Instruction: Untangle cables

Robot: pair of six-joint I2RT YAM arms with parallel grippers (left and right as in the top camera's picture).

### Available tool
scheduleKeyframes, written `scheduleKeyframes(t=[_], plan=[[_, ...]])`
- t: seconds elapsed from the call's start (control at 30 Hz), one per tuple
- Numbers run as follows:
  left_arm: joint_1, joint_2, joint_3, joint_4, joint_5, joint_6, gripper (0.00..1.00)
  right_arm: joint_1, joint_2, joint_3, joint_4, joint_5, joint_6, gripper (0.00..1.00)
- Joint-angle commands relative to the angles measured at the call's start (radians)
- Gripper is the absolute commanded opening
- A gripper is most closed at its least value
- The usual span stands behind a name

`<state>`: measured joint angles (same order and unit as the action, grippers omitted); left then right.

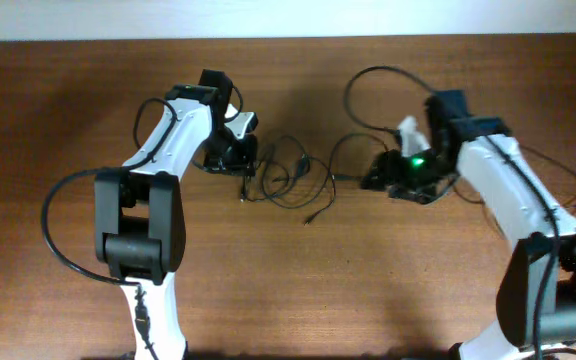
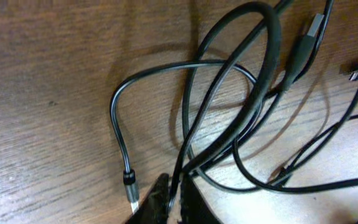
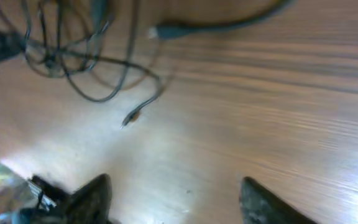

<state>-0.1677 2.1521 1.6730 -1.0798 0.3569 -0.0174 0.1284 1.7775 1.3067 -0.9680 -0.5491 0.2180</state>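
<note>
A tangle of thin black cables (image 1: 286, 176) lies on the wooden table between my two arms. My left gripper (image 1: 240, 160) is at the tangle's left edge. In the left wrist view its jaws (image 2: 176, 202) are shut on one thin black cable (image 2: 185, 149) that runs up into the looped tangle (image 2: 235, 106). A loose metal-tipped plug (image 2: 131, 191) lies just left of the jaws. My right gripper (image 1: 380, 176) is right of the tangle. Its jaws (image 3: 176, 190) are wide open and empty above bare wood, with the tangle (image 3: 67, 56) farther ahead.
A loose cable end with a small plug (image 1: 312, 216) trails toward the table's front and also shows in the right wrist view (image 3: 130, 117). Another connector (image 3: 161, 30) lies farther out. The right arm's own black cable (image 1: 368, 95) loops over the table behind it.
</note>
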Motion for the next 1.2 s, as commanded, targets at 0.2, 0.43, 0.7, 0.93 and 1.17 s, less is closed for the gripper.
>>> scheduleKeyframes(t=[0.2,0.43,0.7,0.93,1.17], plan=[[-0.048,-0.025,-0.064,0.08,0.021,0.003,0.0,0.248,-0.003,-0.006,0.346,0.042,0.451,0.93],[-0.048,-0.025,-0.064,0.081,0.029,0.003,0.0,0.264,0.044,-0.006,0.454,0.059,0.587,0.95],[-0.048,-0.025,-0.064,0.087,0.029,0.003,0.0,0.333,0.16,-0.006,0.612,0.083,0.711,0.88],[-0.048,-0.025,-0.064,0.096,0.029,0.003,0.07,0.344,0.245,-0.007,0.72,0.211,0.767,0.61],[-0.048,-0.025,-0.064,0.102,0.029,0.003,0.18,0.343,0.245,-0.007,0.717,0.214,0.755,0.04]])
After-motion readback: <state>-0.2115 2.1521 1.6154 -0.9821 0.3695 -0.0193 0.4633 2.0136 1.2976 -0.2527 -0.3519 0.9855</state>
